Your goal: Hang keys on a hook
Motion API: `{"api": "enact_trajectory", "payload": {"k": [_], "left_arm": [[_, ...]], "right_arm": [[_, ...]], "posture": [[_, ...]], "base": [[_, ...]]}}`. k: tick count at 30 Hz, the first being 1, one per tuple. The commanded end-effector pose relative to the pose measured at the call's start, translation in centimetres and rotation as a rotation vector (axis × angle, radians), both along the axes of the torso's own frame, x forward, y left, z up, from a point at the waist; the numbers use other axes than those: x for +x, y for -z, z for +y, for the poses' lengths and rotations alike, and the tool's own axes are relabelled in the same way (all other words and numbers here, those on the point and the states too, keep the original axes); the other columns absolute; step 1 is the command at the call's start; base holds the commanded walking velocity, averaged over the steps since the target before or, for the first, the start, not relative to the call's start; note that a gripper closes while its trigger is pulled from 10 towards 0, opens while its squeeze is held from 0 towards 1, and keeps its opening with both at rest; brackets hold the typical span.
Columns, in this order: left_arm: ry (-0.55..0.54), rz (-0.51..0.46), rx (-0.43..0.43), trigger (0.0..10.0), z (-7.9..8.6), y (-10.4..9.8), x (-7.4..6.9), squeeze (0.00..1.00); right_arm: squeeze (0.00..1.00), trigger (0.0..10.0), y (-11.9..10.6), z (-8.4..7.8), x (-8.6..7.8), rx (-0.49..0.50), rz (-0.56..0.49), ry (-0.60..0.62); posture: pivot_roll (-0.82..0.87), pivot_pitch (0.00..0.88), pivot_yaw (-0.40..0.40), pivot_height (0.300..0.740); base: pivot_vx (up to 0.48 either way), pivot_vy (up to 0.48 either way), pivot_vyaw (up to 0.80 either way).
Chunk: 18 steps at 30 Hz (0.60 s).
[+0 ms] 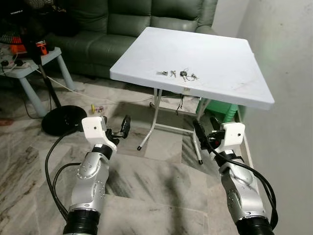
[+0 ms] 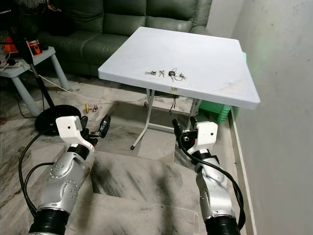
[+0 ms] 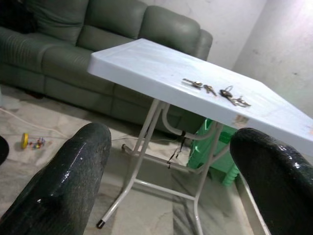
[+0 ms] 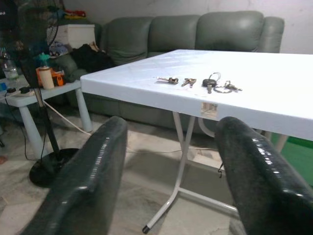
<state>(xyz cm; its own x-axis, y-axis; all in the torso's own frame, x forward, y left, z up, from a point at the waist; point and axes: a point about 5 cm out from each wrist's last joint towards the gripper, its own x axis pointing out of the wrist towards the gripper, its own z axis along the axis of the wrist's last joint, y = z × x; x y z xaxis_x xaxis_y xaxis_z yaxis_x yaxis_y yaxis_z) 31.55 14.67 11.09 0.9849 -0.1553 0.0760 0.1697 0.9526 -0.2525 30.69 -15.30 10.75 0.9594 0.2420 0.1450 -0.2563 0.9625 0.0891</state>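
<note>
A small bunch of metal keys on a ring with a dark fob (image 1: 185, 75) lies near the front edge of the white square folding table (image 1: 230, 54), with a few loose silver keys (image 1: 166, 73) just beside it on the robot's left. Judging by their look, the keys are light, hard and slippery, and they lie flat on a smooth top, so they may skid if nudged. The raised fob or the ring looks like the best place to pinch.

The left gripper (image 1: 119, 131) and the right gripper (image 1: 204, 131) are held in front of the table's edge, a little above the height of its top, well apart from the keys, each with its two black fingers spread wide and empty. No hook can be made out. A green sofa (image 1: 122, 19) stands behind the table.
</note>
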Motion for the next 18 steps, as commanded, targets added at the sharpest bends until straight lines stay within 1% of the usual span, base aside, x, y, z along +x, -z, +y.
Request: {"api": "enact_trajectory", "payload": {"k": [1, 2, 3, 5, 18], "left_arm": [[0.013, 0.004, 0.006, 10.0, -0.23, -0.12, 0.17, 0.00], [0.013, 0.004, 0.005, 10.0, -0.23, -0.13, 0.18, 0.00], [0.013, 0.004, 0.007, 10.0, -0.25, -0.12, 0.19, 0.00], [0.013, 0.005, 0.006, 10.0, -0.25, -0.12, 0.23, 0.00], [0.016, 0.006, 0.008, 10.0, -0.46, -0.08, 0.40, 0.00]], "right_arm": [[1.00, 10.0, -0.17, -0.26, 0.22, -0.023, 0.003, 0.019], [1.00, 10.0, -0.18, -0.29, 0.24, -0.030, 0.004, 0.025], [0.00, 10.0, -0.24, -0.19, 0.24, -0.026, 0.002, 0.014], [0.00, 10.0, -0.23, -0.13, 0.30, -0.015, 0.010, 0.010], [0.00, 10.0, -0.24, -0.09, 0.76, -0.030, 0.029, 0.034]], "posture": [[0.01, 0.000, -0.062, 0.715], [0.01, 0.000, -0.062, 0.715], [0.01, 0.000, -0.062, 0.715], [0.01, 0.000, -0.063, 0.715], [0.01, 0.000, -0.065, 0.715]], "base": [[0.349, 0.000, 0.00], [0.349, 0.000, 0.00], [0.349, 0.000, 0.00], [0.349, 0.000, 0.00], [0.370, 0.000, 0.00]]}}
